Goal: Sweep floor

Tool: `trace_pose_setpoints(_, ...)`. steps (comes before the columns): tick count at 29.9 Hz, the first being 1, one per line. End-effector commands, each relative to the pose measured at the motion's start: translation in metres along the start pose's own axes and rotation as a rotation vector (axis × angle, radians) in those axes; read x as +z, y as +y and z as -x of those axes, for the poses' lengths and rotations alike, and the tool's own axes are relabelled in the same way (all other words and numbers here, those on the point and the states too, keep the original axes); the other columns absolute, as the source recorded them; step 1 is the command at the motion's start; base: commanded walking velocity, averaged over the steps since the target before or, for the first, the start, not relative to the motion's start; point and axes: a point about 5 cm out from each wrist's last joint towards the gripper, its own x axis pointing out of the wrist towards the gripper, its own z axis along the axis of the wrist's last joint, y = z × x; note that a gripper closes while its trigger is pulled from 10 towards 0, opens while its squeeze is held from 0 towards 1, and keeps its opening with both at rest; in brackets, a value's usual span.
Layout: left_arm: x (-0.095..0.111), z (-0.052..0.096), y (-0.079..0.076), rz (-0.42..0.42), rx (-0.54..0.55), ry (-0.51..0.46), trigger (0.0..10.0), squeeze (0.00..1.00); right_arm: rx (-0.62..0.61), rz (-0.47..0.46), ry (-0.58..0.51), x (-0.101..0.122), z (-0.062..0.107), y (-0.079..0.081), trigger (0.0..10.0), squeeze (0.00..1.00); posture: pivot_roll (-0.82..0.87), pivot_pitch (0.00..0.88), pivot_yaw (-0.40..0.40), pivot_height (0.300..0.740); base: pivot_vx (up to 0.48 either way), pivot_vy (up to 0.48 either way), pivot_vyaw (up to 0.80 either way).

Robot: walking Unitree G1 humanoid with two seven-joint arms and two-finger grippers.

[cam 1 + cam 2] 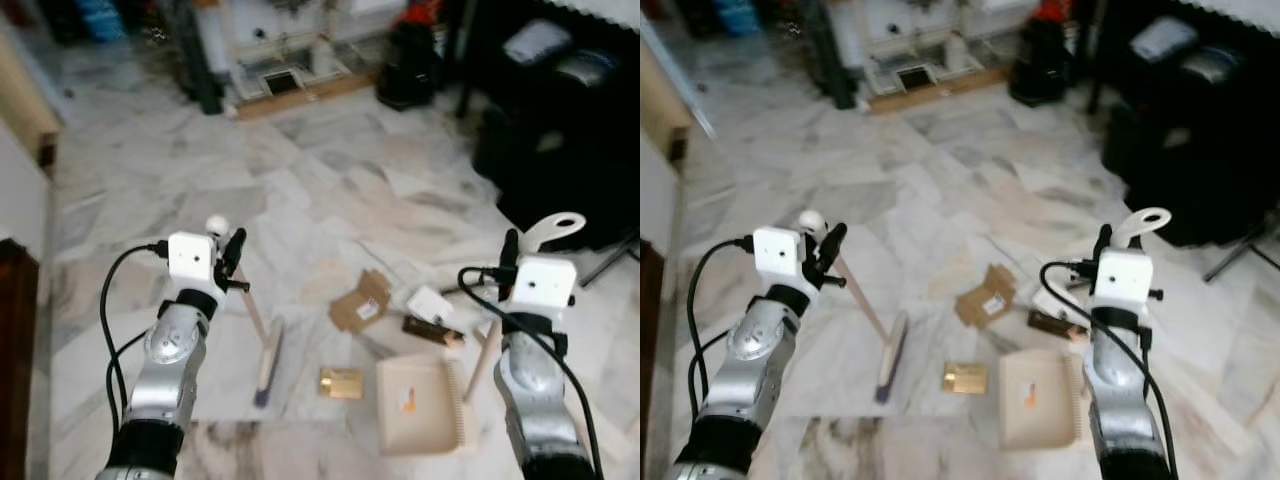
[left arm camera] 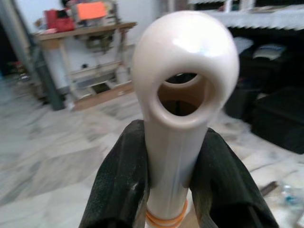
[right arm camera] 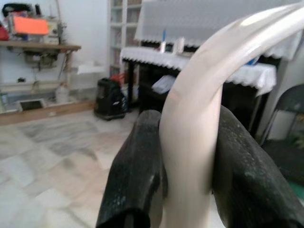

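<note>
Left eye view: the left gripper (image 1: 232, 252) clamps the top of the broom (image 1: 262, 338), whose handle slants down, right and nearer to a head (image 1: 268, 362) lying near-to-far on the floor (image 1: 330, 180); at right, the right gripper (image 1: 512, 250) clasps the dustpan (image 1: 422, 403) handle, its pan flat by cardboard (image 1: 360, 302) scraps. Left wrist view: fingers (image 2: 121, 180) squeeze the broom's looped end. Right wrist view: fingers (image 3: 135, 180) pinch the dustpan's curved handle.

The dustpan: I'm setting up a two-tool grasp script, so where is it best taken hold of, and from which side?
Grip the dustpan by its long upright handle, just under the looped top, closing from the sides, as the right hand does; the pan lies flat on the floor.
</note>
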Motion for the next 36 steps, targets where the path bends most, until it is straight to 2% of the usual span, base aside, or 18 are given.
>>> trace_pose_setpoints(1, 0.006, -0.003, 0.003, -0.006, 0.005, -0.026, 10.0, 0.0, 0.02, 0.006, -0.05, 0.01, -0.003, 0.005, 10.0, 0.0, -0.02, 0.068, 0.082, 0.74, 0.0, 0.0, -0.63)
trace_pose_setpoints(6, 0.006, -0.002, 0.002, -0.004, 0.008, -0.027, 10.0, 0.0, 0.042, 0.001, -0.048, 0.009, 0.001, 0.011, 10.0, 0.0, -0.02, 0.067, 0.08, 0.74, 0.0, 0.0, 0.0)
trace_pose_setpoints(20, 0.005, -0.001, 0.004, 0.006, 0.023, -0.016, 10.0, 0.0, 0.06, -0.009, -0.059, 0.01, 0.001, 0.014, 10.0, 0.0, -0.01, 0.059, 0.07, 0.74, 0.0, 0.0, 0.0)
trace_pose_setpoints(36, 0.005, -0.001, 0.002, 0.011, 0.021, -0.017, 10.0, 0.0, 0.064, -0.012, -0.054, 0.01, 0.0, 0.013, 10.0, 0.0, -0.02, 0.062, 0.066, 0.74, 0.3, 0.0, 0.0)
